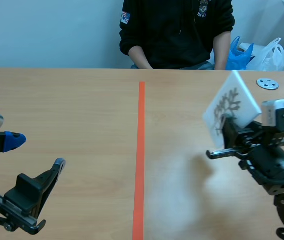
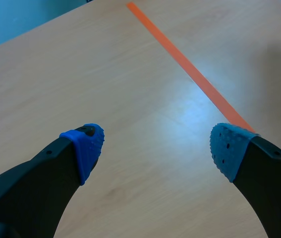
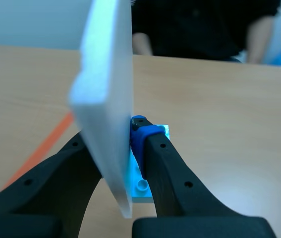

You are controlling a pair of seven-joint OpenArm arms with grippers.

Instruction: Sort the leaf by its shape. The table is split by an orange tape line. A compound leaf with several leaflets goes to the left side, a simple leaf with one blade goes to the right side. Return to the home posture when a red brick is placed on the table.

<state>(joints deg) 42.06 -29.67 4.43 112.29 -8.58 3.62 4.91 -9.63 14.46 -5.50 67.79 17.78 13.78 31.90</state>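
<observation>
A white card printed with a dark, much-branched leaf is held tilted in the air over the table's right side. My right gripper is shut on its lower edge. In the right wrist view the card stands edge-on between the fingers, with the blue pad pressed against it. A small light-blue studded piece shows just behind the fingers, below the card. My left gripper hangs open low on the left side, with only bare table between its pads. The orange tape line splits the table.
A person in a dark top sits across the table, hands out of sight behind its far edge. A round metal disc lies at the far right. Blue and white plastic bags sit behind the table's right corner.
</observation>
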